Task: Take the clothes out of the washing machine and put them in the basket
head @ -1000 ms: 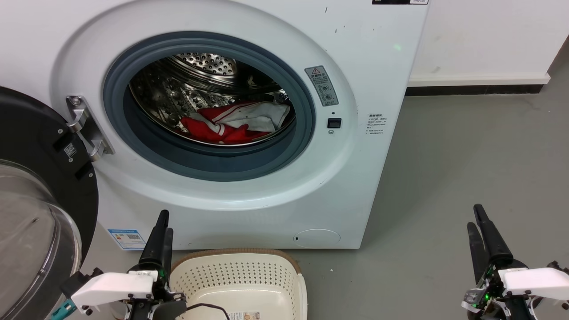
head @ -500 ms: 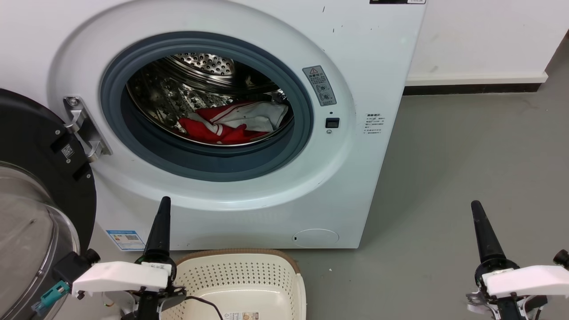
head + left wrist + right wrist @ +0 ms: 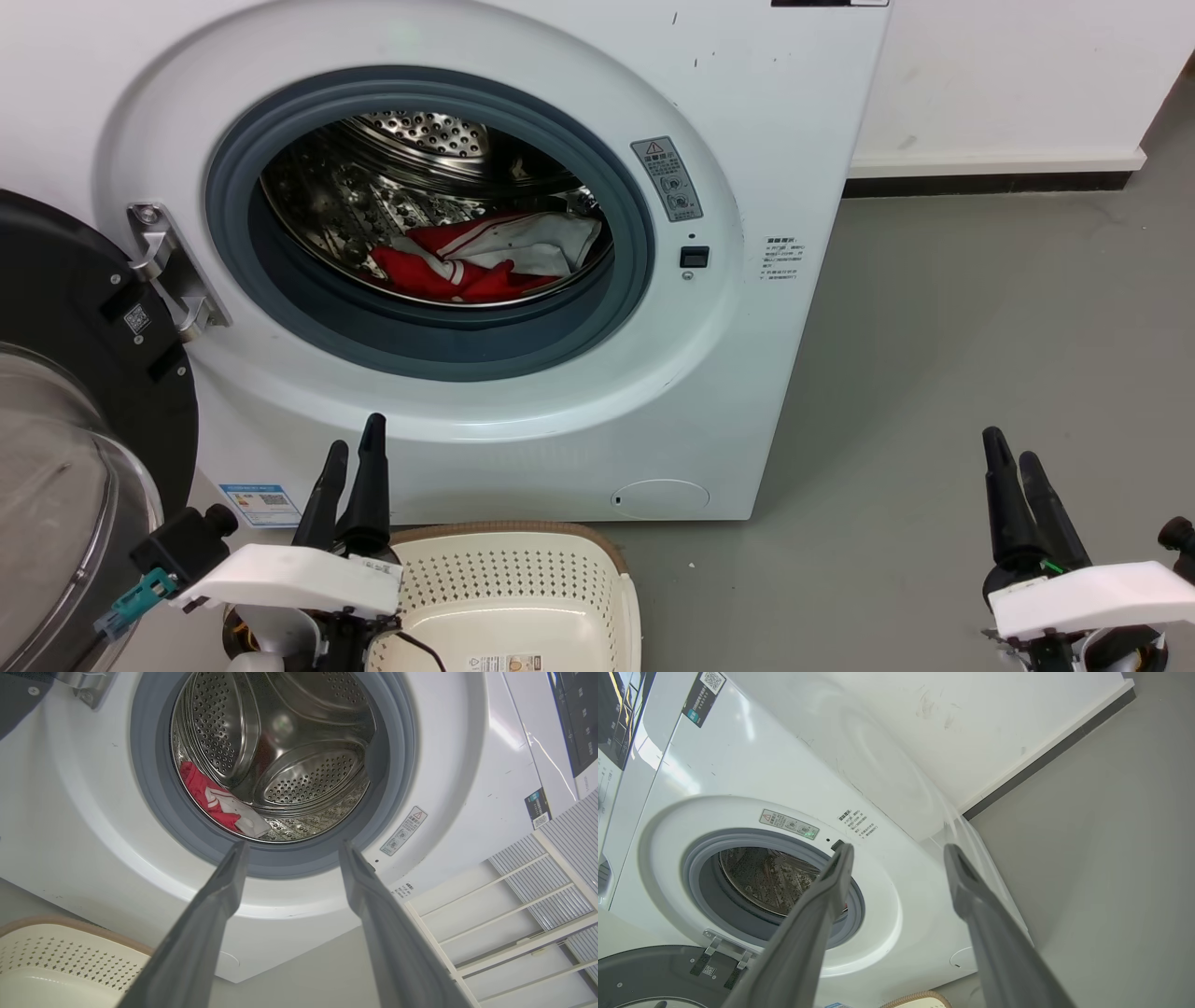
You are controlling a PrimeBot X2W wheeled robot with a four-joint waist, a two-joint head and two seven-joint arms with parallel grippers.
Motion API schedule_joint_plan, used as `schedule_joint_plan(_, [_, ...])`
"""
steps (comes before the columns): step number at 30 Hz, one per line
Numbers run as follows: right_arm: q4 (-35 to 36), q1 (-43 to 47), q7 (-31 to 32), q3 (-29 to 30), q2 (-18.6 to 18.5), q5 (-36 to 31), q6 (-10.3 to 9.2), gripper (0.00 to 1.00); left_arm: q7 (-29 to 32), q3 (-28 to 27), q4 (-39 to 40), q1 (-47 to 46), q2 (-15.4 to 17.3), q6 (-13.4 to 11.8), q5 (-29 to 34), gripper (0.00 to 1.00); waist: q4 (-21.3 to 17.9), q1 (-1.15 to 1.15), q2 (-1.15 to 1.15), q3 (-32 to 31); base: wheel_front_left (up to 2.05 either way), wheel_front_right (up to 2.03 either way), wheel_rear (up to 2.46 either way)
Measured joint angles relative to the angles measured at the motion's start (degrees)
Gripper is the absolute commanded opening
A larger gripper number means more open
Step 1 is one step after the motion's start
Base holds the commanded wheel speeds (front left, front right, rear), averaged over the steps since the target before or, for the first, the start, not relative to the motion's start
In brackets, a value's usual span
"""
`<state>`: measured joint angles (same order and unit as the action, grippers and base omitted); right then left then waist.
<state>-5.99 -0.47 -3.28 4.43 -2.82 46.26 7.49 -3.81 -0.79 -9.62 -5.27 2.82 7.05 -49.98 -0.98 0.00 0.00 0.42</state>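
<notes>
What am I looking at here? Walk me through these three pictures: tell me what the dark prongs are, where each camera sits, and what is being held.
A two-armed robot faces an open washer. The head view looks down from the robot's head. The paired dark prongs are the fingers of its claws: the left claw at lower left, the right claw at lower right.

The other two pictures come from cameras on the wrists, each looking along its own claw's fingers. The left wrist view points its claw at the steel drum; the right wrist view shows its claw before the washer front and grey floor.

Red and white clothes lie in the drum. The door stands open at left. A cream basket sits on the floor below the porthole.

Both claws are open and hold nothing.
</notes>
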Motion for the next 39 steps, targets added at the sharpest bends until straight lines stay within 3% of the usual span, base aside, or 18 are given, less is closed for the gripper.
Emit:
schedule_joint_plan(12, [2.97,1.53,-0.82,-0.67,0.0,-12.37,0.0,1.0,-2.11,0.9,-1.08,-0.26,0.03,-0.75,10.76,1.0,-0.21,0.0,0.0,-0.12,0.0,0.0,0.0])
schedule_joint_plan(39, [8.09,4.08,-1.24,-0.73,-0.01,-32.18,0.0,1.0,-6.47,3.42,-1.65,-0.94,0.86,-3.3,29.73,1.0,-0.67,0.0,0.0,-0.12,0.0,0.0,0.0])
